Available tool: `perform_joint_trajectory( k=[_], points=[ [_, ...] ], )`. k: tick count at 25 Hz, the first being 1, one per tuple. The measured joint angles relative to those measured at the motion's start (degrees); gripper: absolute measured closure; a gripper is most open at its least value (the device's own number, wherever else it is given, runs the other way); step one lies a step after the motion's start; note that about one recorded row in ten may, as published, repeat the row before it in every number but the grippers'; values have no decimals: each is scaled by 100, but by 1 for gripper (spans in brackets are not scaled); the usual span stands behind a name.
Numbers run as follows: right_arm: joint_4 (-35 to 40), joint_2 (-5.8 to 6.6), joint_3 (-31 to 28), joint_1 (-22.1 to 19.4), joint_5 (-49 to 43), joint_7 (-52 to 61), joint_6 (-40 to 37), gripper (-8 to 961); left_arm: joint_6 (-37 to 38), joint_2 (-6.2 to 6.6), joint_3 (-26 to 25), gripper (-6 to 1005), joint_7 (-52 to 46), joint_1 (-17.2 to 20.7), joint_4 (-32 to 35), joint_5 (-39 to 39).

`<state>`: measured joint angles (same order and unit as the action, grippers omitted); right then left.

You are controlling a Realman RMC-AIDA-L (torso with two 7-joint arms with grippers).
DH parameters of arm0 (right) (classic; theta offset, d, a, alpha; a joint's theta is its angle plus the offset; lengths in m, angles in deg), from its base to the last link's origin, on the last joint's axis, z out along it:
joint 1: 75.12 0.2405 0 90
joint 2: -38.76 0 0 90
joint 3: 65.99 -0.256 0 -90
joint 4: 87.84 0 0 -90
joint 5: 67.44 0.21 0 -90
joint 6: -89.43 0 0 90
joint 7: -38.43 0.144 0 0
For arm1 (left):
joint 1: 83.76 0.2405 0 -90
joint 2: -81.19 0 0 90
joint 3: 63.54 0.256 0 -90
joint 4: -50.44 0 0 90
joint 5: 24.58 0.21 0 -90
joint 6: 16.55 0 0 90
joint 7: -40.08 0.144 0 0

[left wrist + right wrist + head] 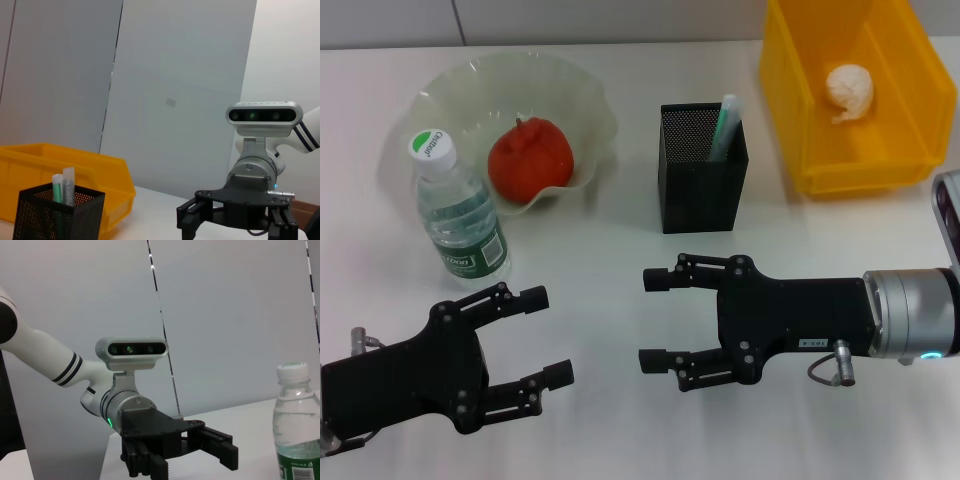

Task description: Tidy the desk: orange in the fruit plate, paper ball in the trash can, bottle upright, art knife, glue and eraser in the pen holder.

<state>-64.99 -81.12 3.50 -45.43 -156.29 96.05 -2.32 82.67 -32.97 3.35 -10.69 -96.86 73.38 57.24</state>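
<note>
The orange (530, 155) lies in the pale-green fruit plate (450, 85) at the back left. In front of the plate the bottle (458, 215) (297, 425) stands upright, cap on. The paper ball (850, 90) rests inside the yellow trash can (865, 175) (100, 175) at the back right. Two slim items (725, 125) (63, 186) stand in the black mesh pen holder (698, 190) (55, 220); I cannot tell art knife from glue. The eraser is out of view. My left gripper (548, 335) at the front left and my right gripper (650, 320) at the front right are both open and hold nothing.
The white table (610, 250) runs between the grippers and the row of containers behind them. A pale wall stands past the table's far edge. Each wrist view shows the other arm's gripper and camera.
</note>
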Motion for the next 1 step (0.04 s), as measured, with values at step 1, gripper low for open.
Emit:
perform_joint_trajectory(
  k=[1],
  points=[
    [0,0,4,0,0,0,0,113,0,0,0,186,-1,0,0,0]
  ],
)
